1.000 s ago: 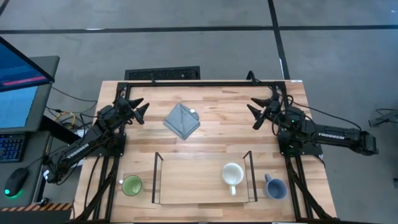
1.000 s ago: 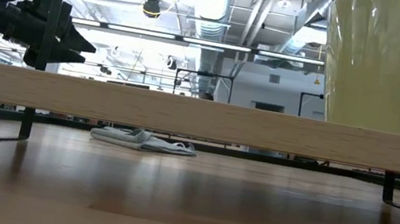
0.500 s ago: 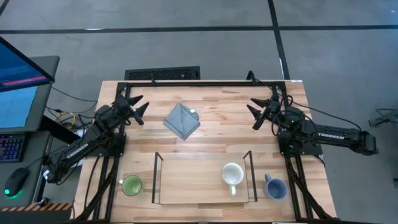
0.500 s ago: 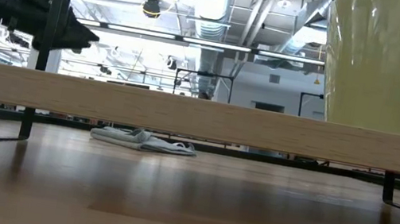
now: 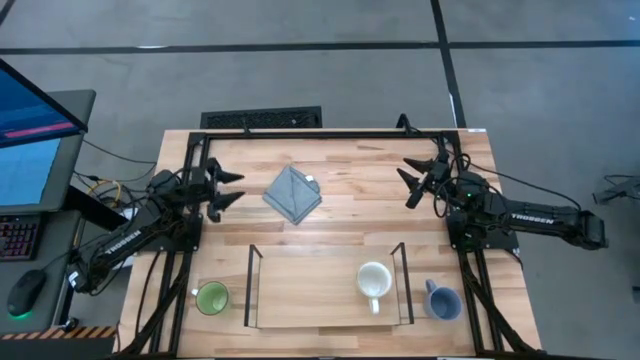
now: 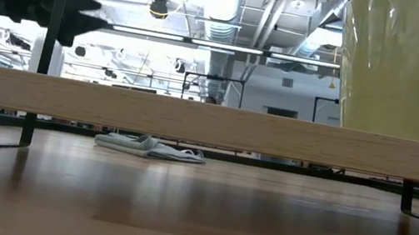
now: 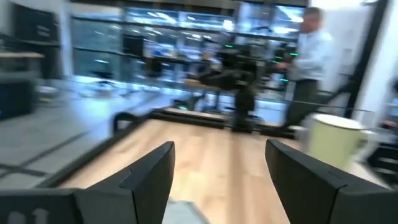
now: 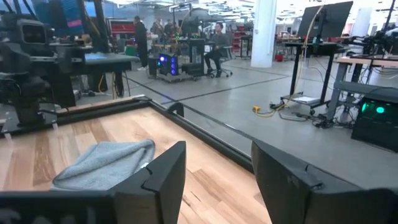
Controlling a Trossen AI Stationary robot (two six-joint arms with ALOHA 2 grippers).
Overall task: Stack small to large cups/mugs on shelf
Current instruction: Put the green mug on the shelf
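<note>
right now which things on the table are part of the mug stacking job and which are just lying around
Part of the job:
- cream-white mug, on the shelf
- green mug, on the table off the shelf's left end
- blue-grey mug, on the table off its right end
- shelf

Just lying about:
- grey folded cloth, at the back of the table

Two dark fingers [image 7: 149, 177] of the left gripper [image 7: 219, 180] are standing apart over the wooden table [image 7: 211, 155]. A cream mug [image 7: 336, 142] is sitting ahead, the other arm [image 7: 239, 78] is showing farther off, and a person [image 7: 311, 59] is standing beyond the table.
</note>
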